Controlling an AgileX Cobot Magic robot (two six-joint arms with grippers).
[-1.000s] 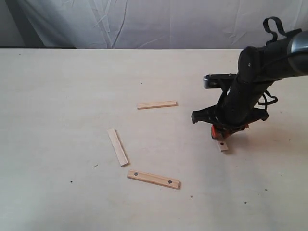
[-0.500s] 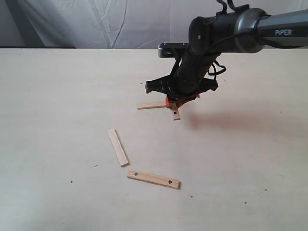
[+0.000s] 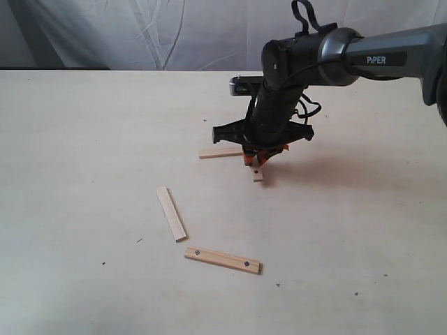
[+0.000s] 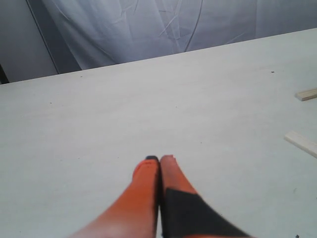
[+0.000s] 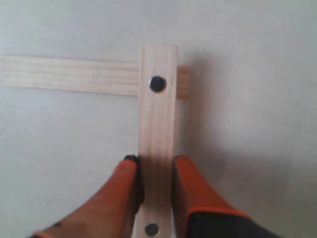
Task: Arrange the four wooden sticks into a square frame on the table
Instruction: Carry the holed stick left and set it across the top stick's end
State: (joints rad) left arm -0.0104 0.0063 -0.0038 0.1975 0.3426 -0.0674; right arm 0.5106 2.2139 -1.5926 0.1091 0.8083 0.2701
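Observation:
My right gripper [image 3: 255, 158] [image 5: 156, 166] is shut on a pale wooden stick with a dark hole near each end [image 5: 157, 129] [image 3: 257, 172]. That stick crosses over the right end of another pale stick [image 3: 219, 153] [image 5: 64, 75] lying flat on the table [image 3: 84, 139]. Two more sticks lie nearer the front: a plain one [image 3: 171, 213] set at a slant and one with two holes [image 3: 222, 259]. My left gripper [image 4: 159, 161] is shut with nothing in it, over bare table [image 4: 124, 109]; two stick ends [image 4: 306, 94] [image 4: 300, 143] show at that view's edge.
A white cloth backdrop [image 3: 174, 31] hangs behind the table's far edge. The right arm [image 3: 328, 52] reaches in from the right, above the middle of the table. Tiny dark specks dot the tabletop.
My right gripper has carried the holed stick from the right side leftward and away from the front, then lowered it across the end of the far stick. The other sticks have not moved.

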